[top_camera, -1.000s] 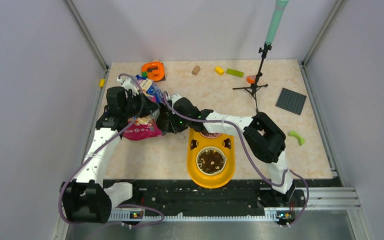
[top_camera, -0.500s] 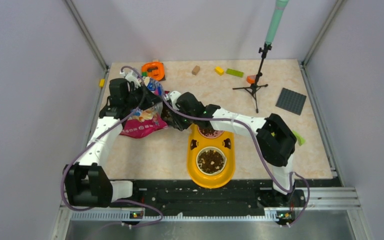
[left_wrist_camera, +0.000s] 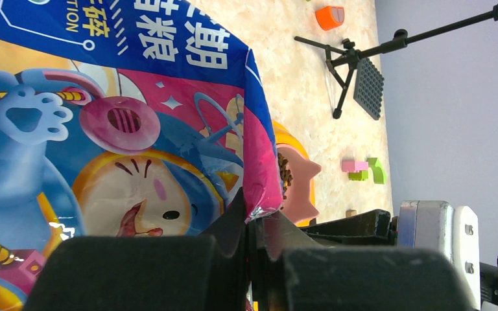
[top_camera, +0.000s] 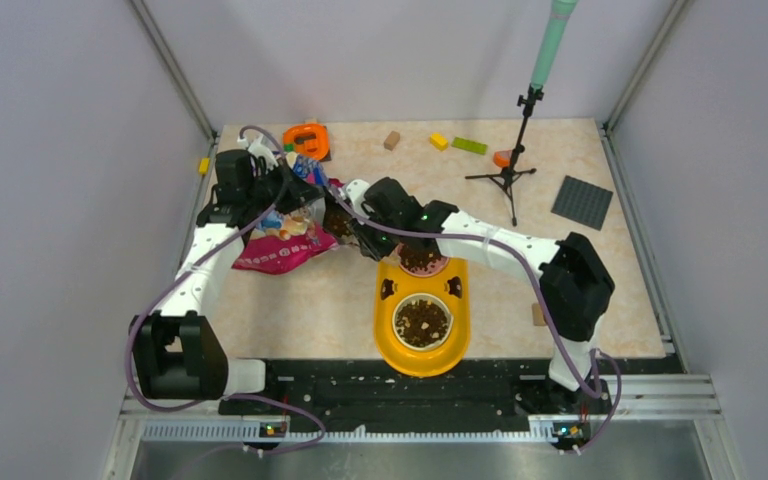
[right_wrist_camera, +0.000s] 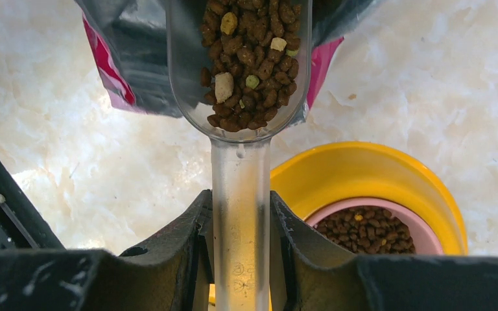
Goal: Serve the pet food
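A clear plastic scoop (right_wrist_camera: 240, 162) heaped with pet food (right_wrist_camera: 246, 58) sits at the mouth of the magenta-and-blue bag (top_camera: 285, 235). My right gripper (right_wrist_camera: 240, 220) is shut on its handle. Just right of the scoop is the yellow feeder (top_camera: 422, 366). Its pink bowl (right_wrist_camera: 421, 236) holds pet food, and so does its white bowl (top_camera: 422, 320). My left gripper (left_wrist_camera: 254, 217) is shut on the bag's (left_wrist_camera: 104, 129) magenta edge and holds it up. In the top view the left gripper (top_camera: 295, 195) is at the bag's far side and the right gripper (top_camera: 355, 228) is between bag and feeder.
An orange tool (top_camera: 306, 140), a tan block (top_camera: 392, 140), a yellow brick (top_camera: 439, 141) and a green brick (top_camera: 468, 146) lie along the back. A black tripod stand (top_camera: 508, 175) and a dark grey baseplate (top_camera: 581, 202) are at the back right. A small tan block (top_camera: 537, 315) lies right of the feeder.
The right arm has lifted and turned the loaded scoop at the bag's mouth. The left gripper has moved a little farther back with the bag's edge.
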### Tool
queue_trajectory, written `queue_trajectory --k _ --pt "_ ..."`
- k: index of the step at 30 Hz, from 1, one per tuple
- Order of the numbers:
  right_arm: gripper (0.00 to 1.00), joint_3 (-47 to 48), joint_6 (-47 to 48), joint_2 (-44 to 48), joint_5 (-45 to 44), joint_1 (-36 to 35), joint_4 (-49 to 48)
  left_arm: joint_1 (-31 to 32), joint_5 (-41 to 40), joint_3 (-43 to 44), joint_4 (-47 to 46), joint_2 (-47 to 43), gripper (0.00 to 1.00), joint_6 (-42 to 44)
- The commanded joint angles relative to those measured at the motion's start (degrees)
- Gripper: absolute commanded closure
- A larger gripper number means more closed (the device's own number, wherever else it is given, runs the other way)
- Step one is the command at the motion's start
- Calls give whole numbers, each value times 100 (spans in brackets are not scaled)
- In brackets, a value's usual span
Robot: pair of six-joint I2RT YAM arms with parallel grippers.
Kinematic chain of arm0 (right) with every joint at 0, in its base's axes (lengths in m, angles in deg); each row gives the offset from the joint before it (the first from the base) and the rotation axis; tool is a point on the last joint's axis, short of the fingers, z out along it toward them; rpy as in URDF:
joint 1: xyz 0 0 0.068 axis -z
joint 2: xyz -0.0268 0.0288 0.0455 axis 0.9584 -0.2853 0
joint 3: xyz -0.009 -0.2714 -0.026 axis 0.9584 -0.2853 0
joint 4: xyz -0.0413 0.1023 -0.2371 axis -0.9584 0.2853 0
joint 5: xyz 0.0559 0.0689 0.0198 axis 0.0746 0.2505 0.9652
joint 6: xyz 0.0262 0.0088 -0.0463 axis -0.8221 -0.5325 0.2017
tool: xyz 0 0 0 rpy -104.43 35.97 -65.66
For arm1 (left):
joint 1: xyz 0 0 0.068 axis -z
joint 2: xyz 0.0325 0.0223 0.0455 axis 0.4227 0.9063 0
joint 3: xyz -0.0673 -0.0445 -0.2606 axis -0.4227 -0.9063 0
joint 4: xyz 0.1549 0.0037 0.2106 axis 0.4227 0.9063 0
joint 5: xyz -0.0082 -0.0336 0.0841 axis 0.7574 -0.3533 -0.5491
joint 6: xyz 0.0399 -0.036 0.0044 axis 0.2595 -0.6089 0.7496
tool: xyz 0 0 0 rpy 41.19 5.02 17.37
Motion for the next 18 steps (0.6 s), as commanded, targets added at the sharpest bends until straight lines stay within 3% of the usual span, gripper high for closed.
queue_trajectory --k 1,18 --pt "100 53 193 420 88 76 167 -209 -87 333 -666 69 100 41" --pt "100 -589 226 1361 -1 206 701 -261 -17 364 -642 70 100 56"
